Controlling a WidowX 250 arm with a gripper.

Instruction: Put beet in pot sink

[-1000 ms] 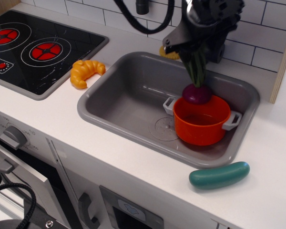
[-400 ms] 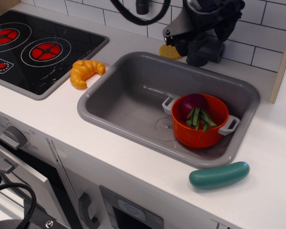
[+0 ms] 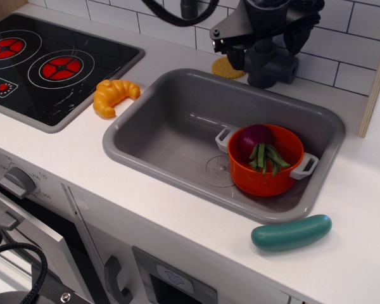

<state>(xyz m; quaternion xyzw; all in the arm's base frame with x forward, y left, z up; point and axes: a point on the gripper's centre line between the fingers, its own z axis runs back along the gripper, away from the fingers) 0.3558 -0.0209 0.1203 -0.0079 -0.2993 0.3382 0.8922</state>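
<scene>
So the beet [image 3: 256, 140] is lying inside the pot [image 3: 266, 166], which is sitting in the sink [image 3: 171, 126]. The end effector [image 3: 256, 38] is hanging above, holding nothing, and it's open.

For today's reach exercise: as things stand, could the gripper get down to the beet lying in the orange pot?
Probably yes. The gripper hangs above the sink's back edge, the pot is open-topped, and nothing covers the beet.
</scene>
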